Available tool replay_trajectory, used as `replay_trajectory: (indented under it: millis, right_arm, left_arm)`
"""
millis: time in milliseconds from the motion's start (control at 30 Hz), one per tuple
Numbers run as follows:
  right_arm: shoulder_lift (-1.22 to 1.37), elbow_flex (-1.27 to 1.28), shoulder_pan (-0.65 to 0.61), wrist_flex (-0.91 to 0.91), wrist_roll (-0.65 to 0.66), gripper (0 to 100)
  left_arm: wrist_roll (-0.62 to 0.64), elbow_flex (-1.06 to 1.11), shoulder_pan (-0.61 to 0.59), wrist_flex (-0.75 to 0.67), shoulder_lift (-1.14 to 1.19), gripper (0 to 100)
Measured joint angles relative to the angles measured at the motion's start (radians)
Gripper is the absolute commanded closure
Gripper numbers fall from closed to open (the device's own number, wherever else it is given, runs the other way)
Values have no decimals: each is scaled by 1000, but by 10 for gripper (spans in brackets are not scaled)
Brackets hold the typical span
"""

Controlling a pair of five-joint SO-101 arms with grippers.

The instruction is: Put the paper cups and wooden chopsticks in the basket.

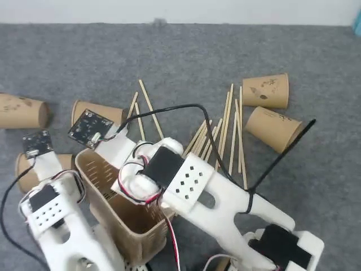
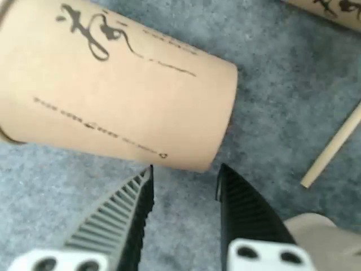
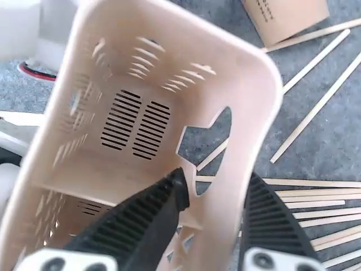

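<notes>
A brown paper cup [image 2: 113, 90] lies on its side on the grey carpet, and my left gripper [image 2: 183, 183] stands open just short of its base end, touching nothing. In the high view this cup [image 1: 23, 169] is half hidden by the left arm. My right gripper [image 3: 217, 189] is open astride a wall of the beige basket [image 3: 242, 101], one finger inside and one outside. The basket [image 1: 132, 223] stands between the two arms. Several wooden chopsticks [image 1: 225, 132] lie scattered beyond it. More cups lie at the far left [image 1: 22, 111], behind the basket [image 1: 98, 112] and at the right [image 1: 266, 90], [image 1: 273, 129].
A black cable [image 1: 192, 107] arcs over the chopsticks from the right arm. One chopstick [image 2: 333, 149] lies near the left gripper. Another cup [image 3: 285, 20] and loose chopsticks [image 3: 316, 73] lie past the basket's corner. The carpet's far strip is bare.
</notes>
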Motion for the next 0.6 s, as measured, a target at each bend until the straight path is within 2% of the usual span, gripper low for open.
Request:
replay_trajectory:
  millis: [167,300,433,600]
  right_arm:
    - [2,0,0,0,26,818]
    - [2,0,51,5,28,993]
    - [37,18,132,23,35,995]
    - [41,-21,152,117,112,991]
  left_arm:
    - [0,0,0,0,0,819]
    - [0,0,0,0,0,819]
    - [0,0,0,0,0,819]
    - [0,0,0,0,0,819]
